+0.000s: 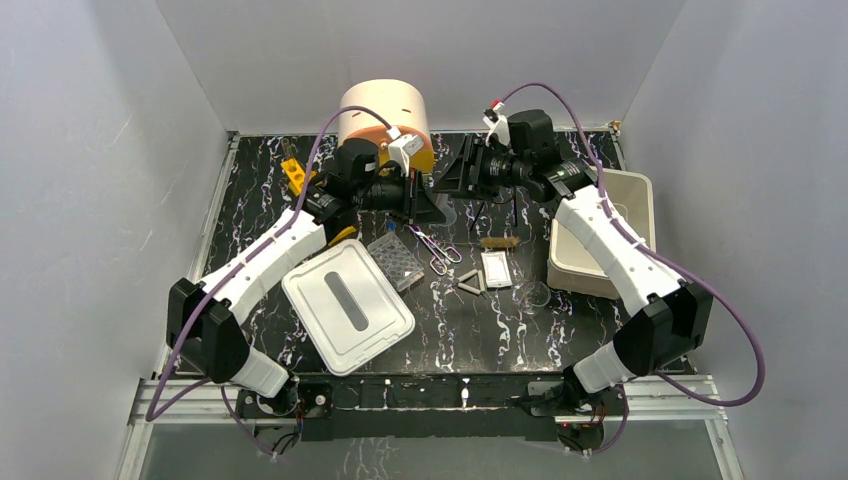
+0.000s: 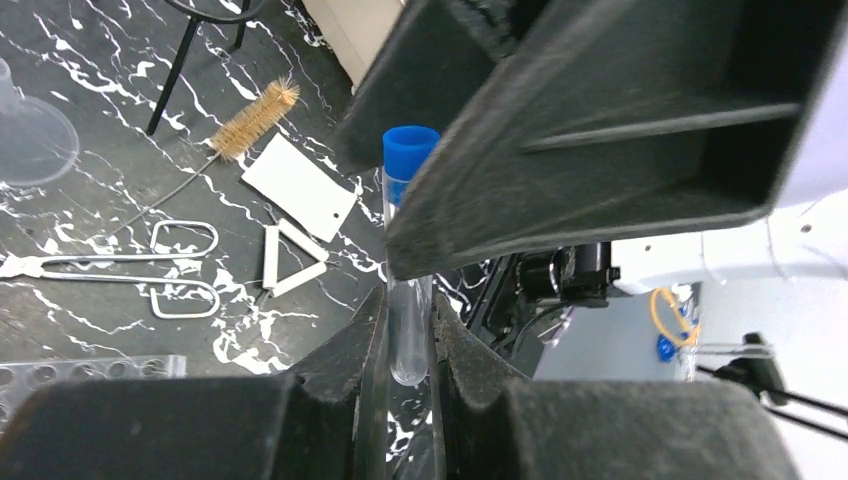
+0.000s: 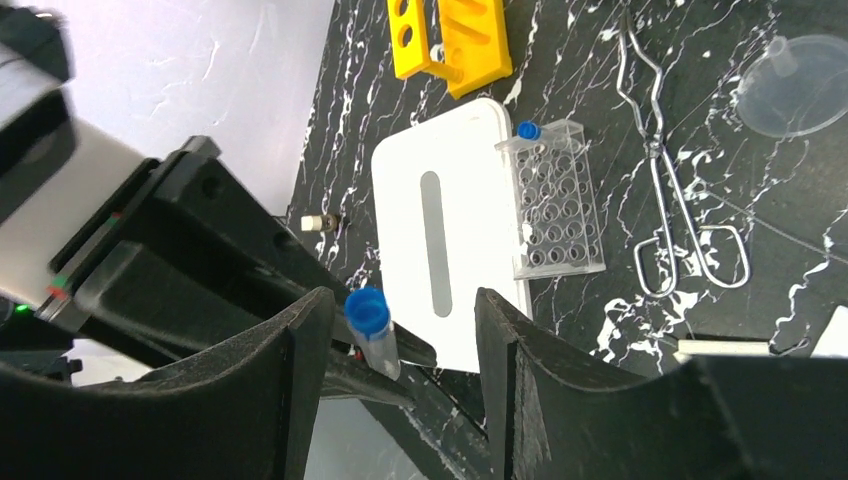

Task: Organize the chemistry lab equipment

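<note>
My left gripper (image 2: 408,300) is shut on a clear test tube with a blue cap (image 2: 408,335) and holds it above the table at the back middle (image 1: 424,198). My right gripper (image 3: 400,350) is open, its fingers either side of the tube's capped end (image 3: 370,330), the cap close to one finger; it meets the left gripper in the top view (image 1: 452,181). On the table lie a yellow rack (image 1: 294,176), a clear well plate (image 1: 397,260), crucible tongs (image 1: 437,250), a white triangle (image 1: 472,284), a brush (image 1: 498,241), a slide (image 1: 496,268) and a clear dish (image 1: 533,294).
A white bin (image 1: 600,235) stands at the right. Its white lid with a grey slot (image 1: 347,305) lies at the front left. The round peach-orange drawer unit (image 1: 385,115) stands at the back, just behind both grippers. A small loose item (image 3: 320,222) lies beside the lid.
</note>
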You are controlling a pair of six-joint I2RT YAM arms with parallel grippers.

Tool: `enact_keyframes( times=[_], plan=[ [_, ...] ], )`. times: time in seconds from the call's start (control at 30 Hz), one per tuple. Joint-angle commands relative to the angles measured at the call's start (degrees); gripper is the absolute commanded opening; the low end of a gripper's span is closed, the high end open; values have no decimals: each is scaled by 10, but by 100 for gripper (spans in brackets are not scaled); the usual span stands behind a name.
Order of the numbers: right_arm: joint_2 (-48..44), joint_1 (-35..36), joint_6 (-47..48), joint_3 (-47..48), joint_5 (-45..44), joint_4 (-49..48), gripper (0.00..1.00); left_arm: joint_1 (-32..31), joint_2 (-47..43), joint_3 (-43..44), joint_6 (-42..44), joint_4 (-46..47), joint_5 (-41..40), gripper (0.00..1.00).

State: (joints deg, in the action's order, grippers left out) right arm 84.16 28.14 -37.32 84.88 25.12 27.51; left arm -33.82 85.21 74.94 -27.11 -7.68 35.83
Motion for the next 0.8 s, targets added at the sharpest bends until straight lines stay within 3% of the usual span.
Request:
enact_keyframes(
  times=[0.0,0.23,0.47,0.63,0.77],
  plan=[
    [21,-2,-12,44,37,57,62,5,12,61,131,-100,43,0],
    [14,-2,-43,32,46,35,45,5,22,86,182,-151,50,0],
    [7,-3,-57,32,61,37,43,5,17,80,210,-189,44,0],
    [18,-3,-59,30,66,49,33,5,20,84,212,-189,44,0],
    [15,-4,-58,27,63,53,30,7,22,84,212,-189,41,0]
  ],
)
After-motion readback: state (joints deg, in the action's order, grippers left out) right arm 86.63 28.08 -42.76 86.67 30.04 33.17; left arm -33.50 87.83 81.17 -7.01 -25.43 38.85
